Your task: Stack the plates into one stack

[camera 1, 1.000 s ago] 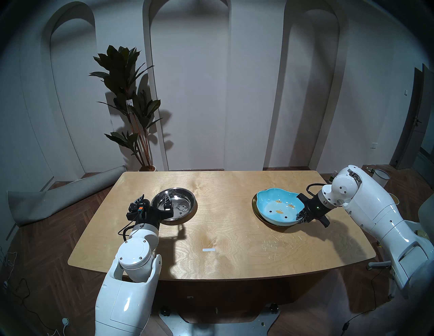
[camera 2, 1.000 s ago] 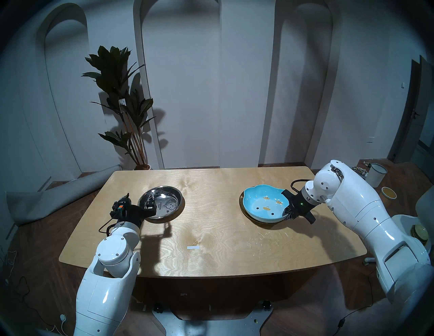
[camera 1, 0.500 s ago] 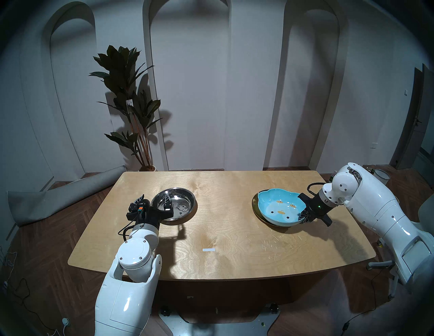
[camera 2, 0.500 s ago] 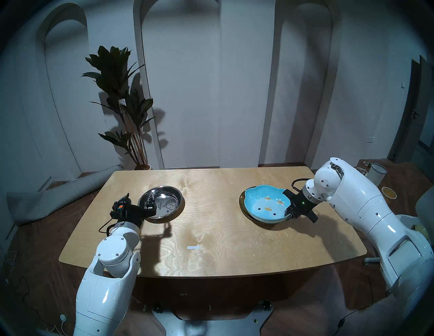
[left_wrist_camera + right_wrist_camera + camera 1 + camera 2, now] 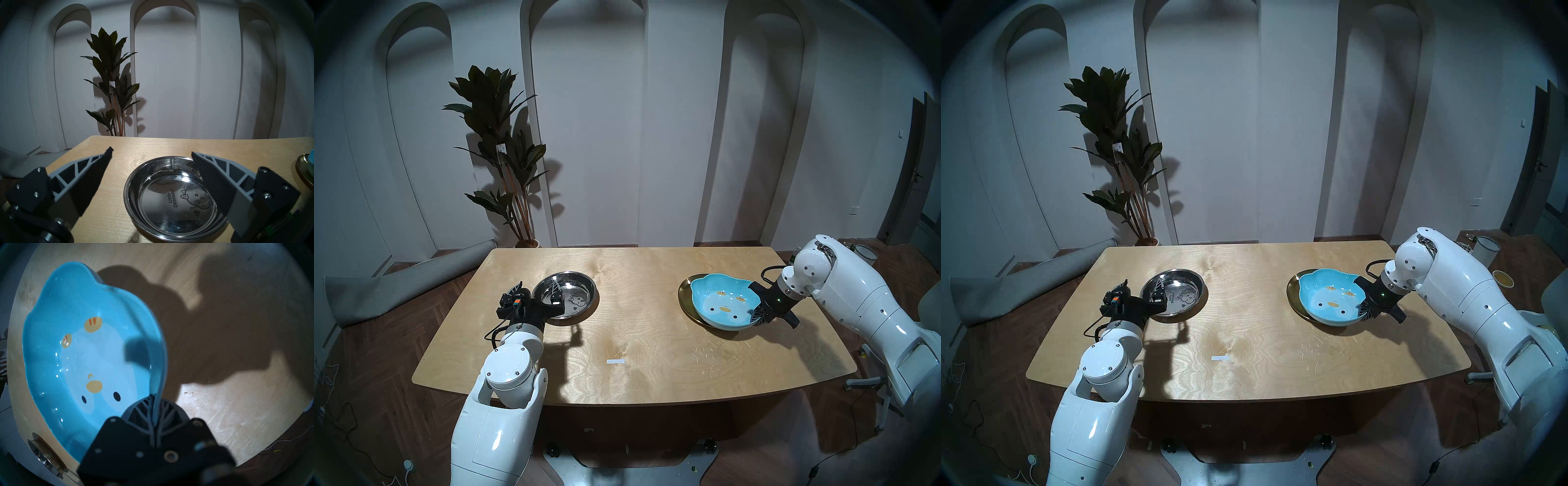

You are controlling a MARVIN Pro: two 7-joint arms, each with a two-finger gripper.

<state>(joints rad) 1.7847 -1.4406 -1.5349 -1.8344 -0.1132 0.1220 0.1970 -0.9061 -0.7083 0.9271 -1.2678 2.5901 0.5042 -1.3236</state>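
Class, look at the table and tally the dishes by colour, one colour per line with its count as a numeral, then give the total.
Gold: 1, the gold plate
Blue: 1, the blue chick-face dish
Silver: 1, the steel dish
Total: 3 dishes

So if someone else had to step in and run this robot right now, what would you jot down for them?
Right pincer: shut on the rim of the blue chick-face dish, holding it over the gold plate, off-centre toward the robot's right; whether it rests on the plate is unclear.
Left pincer: open and empty, level, just short of the steel dish, one finger over its near rim.
Steel dish sits alone on the table, robot's left side.
Done: blue dish brought to the gold plate.
Left: centre and release the blue dish, then pick up the steel dish and set it on top.
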